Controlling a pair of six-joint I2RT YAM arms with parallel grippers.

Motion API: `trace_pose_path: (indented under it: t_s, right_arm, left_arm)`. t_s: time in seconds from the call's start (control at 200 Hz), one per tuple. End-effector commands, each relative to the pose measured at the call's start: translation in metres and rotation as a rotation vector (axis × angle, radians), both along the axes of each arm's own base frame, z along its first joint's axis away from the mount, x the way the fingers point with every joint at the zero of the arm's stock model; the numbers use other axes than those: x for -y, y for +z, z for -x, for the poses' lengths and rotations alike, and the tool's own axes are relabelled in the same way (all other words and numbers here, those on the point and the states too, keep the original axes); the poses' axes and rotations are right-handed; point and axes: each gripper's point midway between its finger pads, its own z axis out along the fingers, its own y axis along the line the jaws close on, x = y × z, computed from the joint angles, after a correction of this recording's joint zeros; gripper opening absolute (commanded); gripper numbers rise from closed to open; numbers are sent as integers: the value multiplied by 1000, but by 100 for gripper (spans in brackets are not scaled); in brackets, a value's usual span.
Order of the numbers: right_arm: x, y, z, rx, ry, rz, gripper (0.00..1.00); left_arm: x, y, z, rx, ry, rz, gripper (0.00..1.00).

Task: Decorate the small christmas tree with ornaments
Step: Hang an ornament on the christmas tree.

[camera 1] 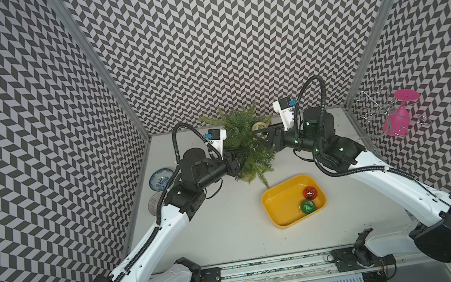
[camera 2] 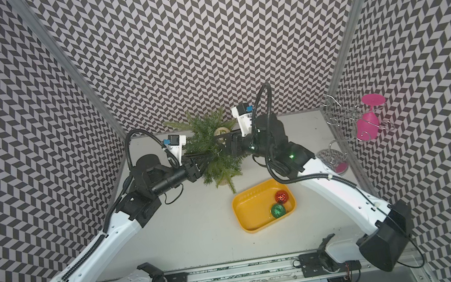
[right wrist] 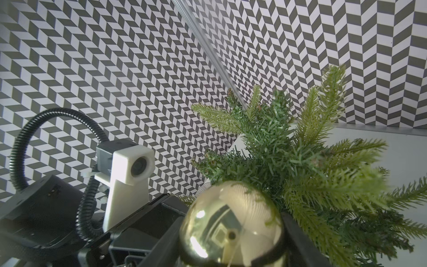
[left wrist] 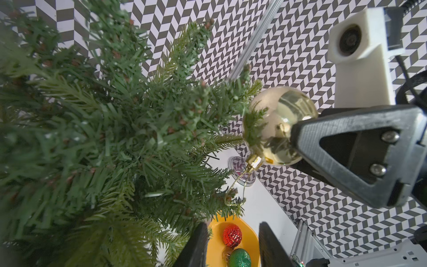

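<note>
Currently, both arms reach in bent-elbowed from either side to the small christmas tree (camera 1: 244, 145), which stands upright at the back of the bench (camera 1: 230, 223), crown upward. The right gripper (camera 1: 262, 135) is clamped on the gold bauble (left wrist: 279, 124), whose string loop trails among the branch tips. The left gripper (left wrist: 233, 245) sits in the foliage, jaws apart and empty. The red bauble (camera 1: 310, 192) and green bauble (camera 1: 307, 206) lie in the yellow tray (camera 1: 278, 200).

White arms (camera 1: 153, 234) carry black joints (camera 1: 194, 161), ribbed cables (right wrist: 18, 150).
</note>
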Motion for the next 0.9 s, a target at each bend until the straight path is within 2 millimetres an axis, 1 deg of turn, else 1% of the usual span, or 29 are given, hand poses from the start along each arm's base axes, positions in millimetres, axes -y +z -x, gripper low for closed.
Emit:
trace_pose_path:
  t_s: [0.0,0.105,0.315,0.506,0.586,0.706,0.806,0.896]
  right_arm:
    - [-4,5,-3,28,18,-34,60]
    - [-4,5,-4,28,13,-38,60]
    - [5,-7,-16,-2,-76,-1,60]
    - [15,-13,-15,-25,-121,0,60]
    - [18,-15,-11,-42,-126,-10,60]
    - [20,-22,-6,-72,-120,-20,60]
    - [21,-21,2,-83,-104,-48,60]
    - [23,-18,8,-85,-96,-76,60]
  left_arm:
    - [-2,17,-2,52,11,14,40]
    - [-3,17,-3,50,19,13,42]
    - [-3,14,-11,37,42,-1,42]
    - [-1,12,-14,28,48,-8,41]
    - [-2,12,-16,30,55,-10,42]
    - [-2,9,-18,22,63,-21,41]
    - [-1,5,-19,12,62,-26,41]
    - [-1,7,-19,16,60,-22,41]
